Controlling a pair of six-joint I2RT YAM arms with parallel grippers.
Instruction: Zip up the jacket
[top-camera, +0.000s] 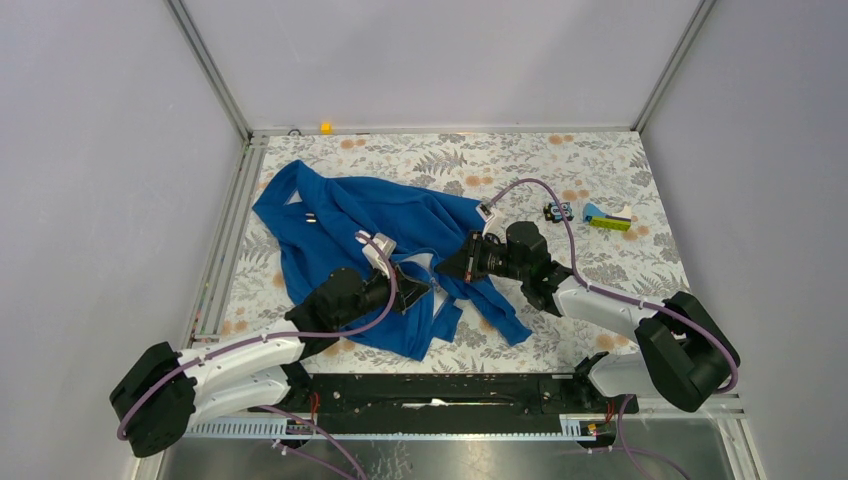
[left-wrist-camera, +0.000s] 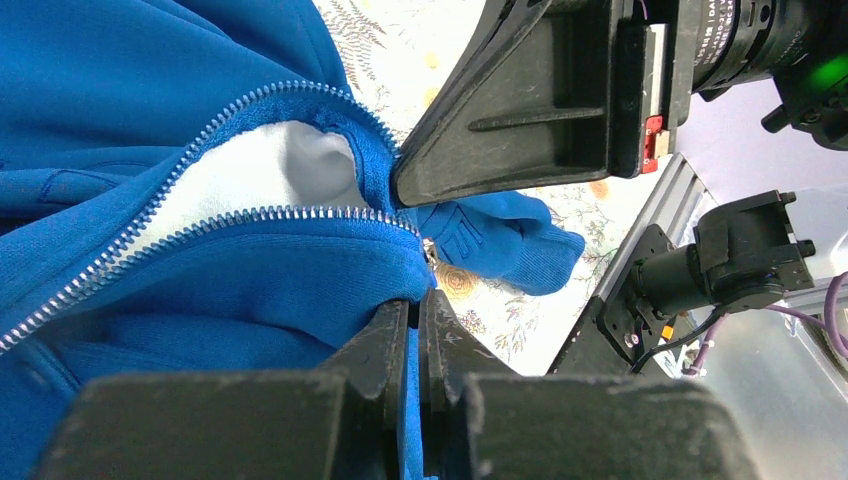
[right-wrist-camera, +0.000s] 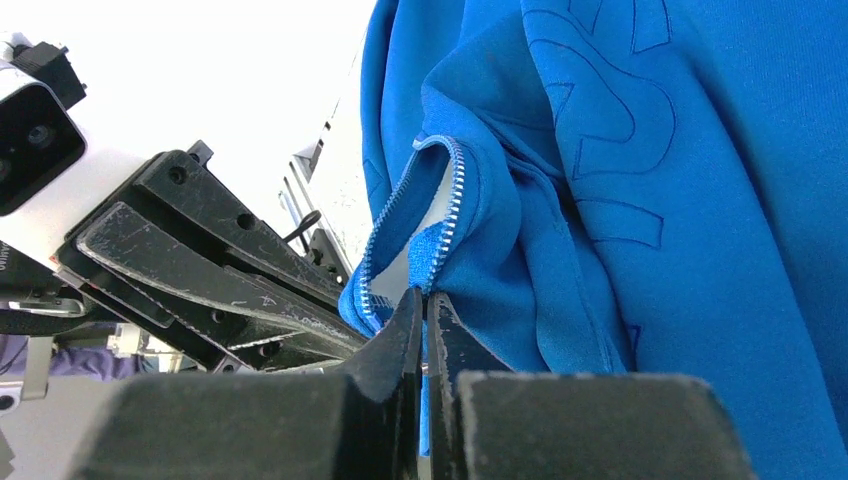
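Unzipped jacket (top-camera: 340, 225), left gripper (left-wrist-camera: 415, 322) clamped on its fabric, right gripper (right-wrist-camera: 425, 312) pinching fabric beside zipper (right-wrist-camera: 452, 200)

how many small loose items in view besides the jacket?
3. A dark item and a blue-and-yellow item side by side at the far right of the table; a small yellow item on the far edge. The jacket may hide more.

One blue jacket (top-camera: 400, 225), two robot arms (top-camera: 240, 352) (top-camera: 610, 305), one small dark object (top-camera: 558, 211), one blue-and-yellow object (top-camera: 608, 218)
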